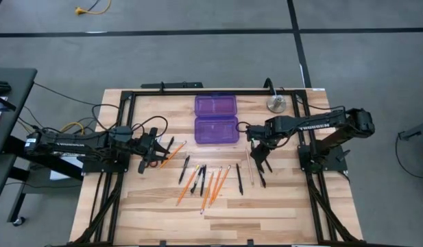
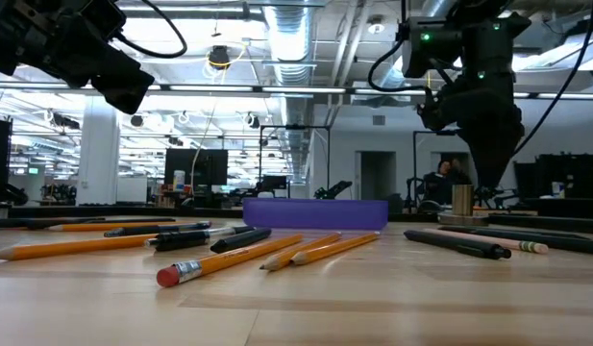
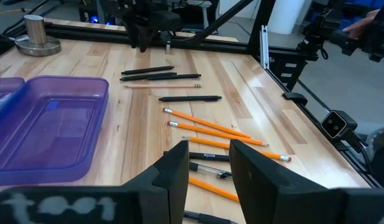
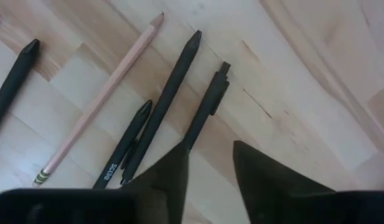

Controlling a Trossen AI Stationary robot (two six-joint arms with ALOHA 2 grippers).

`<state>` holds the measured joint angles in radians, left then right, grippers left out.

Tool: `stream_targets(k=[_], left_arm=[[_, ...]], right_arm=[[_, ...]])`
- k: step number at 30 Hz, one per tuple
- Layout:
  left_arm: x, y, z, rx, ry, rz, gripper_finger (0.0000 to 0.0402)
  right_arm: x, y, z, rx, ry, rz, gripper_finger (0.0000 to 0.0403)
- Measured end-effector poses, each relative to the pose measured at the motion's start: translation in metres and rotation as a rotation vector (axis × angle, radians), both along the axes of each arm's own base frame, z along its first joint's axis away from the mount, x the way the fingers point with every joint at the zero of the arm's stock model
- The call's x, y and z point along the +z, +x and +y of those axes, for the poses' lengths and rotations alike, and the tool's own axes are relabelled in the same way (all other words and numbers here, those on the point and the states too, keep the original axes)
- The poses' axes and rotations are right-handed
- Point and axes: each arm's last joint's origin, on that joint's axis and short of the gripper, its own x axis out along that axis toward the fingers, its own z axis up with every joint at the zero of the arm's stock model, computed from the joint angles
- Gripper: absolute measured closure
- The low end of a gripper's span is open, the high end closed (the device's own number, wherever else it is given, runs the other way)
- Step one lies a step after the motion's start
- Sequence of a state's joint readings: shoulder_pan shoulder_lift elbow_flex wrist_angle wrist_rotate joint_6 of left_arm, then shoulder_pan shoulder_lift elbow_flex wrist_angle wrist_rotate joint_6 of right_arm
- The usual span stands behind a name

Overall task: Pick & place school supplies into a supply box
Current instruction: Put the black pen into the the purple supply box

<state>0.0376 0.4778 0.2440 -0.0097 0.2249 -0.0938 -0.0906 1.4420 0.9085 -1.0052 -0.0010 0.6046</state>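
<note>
The right gripper (image 4: 210, 162) hangs just above a cluster of black pens (image 4: 173, 93) and a pale pencil (image 4: 101, 93), on the right of the purple supply box (image 1: 216, 119), its fingers apart with nothing between them. The pens lie almost touching one another, so the likeliest slip, as a judgement, is that the fingers close on two pens at once, or nudge the pale pencil sideways and roll it further from the box. The box lies open toward the table's back edge, both halves empty as far as the pictures show. Its low walls could catch a pen carried crosswise, since the box looks barely longer than a pencil. The orange pencils (image 1: 211, 184) lie scattered in front of the box with bare wood around them, so there is room to lift and swing. The silver metal object (image 1: 277, 103) stands beside the box's far right corner, near the right arm's path. The left gripper (image 1: 153, 149) waits open and empty to the box's left, near the red-handled scissors (image 1: 153, 162).
</note>
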Motion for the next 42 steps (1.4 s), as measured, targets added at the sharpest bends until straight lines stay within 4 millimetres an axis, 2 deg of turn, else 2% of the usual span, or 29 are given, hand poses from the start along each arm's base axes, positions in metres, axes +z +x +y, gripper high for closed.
stream_targets(k=[3,7,15,20,42], left_arm=[[0.0,0.0,0.0,0.0,0.0,0.0,0.0297],[0.0,0.0,0.0,0.0,0.0,0.0,0.0297],[-0.001,0.0,0.0,0.002,0.0,0.006,0.0297],[-0.001,0.0,0.0,0.002,0.0,0.01,0.0297],[-0.002,-0.001,0.0,0.005,-0.004,0.025,0.0297]], right_arm=[[-0.001,0.002,0.001,-0.002,0.002,-0.012,0.0241],[-0.01,0.007,0.004,0.0,0.016,0.023,0.0229],[-0.04,0.017,0.006,0.029,0.031,0.142,0.0238],[-0.05,0.02,0.006,0.048,0.034,0.175,0.0246],[-0.053,0.024,0.0,0.035,0.031,0.145,0.025]])
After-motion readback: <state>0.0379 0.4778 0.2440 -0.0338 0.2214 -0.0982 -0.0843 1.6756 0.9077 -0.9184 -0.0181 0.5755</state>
